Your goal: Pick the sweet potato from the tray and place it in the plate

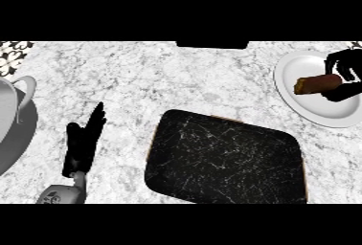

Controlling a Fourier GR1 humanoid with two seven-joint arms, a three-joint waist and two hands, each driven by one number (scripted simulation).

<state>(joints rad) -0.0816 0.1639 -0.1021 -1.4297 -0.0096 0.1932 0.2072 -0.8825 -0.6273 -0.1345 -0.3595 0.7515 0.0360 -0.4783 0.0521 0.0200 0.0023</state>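
Two hands in your view | right hand (pixel 345 67) at the upper right, fingers curled round the sweet potato (pixel 317 83), holding it over the white plate (pixel 304 107) | left hand (pixel 83 139) resting at lower left, fingers straight, holding nothing | black tray (pixel 226 158) sits centre, well apart from the potato | pot (pixel 14 110) at your left edge

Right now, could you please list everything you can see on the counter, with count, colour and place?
sweet potato: one, brown, over the plate, in the right hand's fingers
plate: one, white, far right of the counter
tray: one, black, centre right, nothing on it
pot: one, grey with a handle, at the left edge
counter: one, white and grey marble
left hand: one, black, open, resting at lower left
right hand: one, black, curled round the sweet potato
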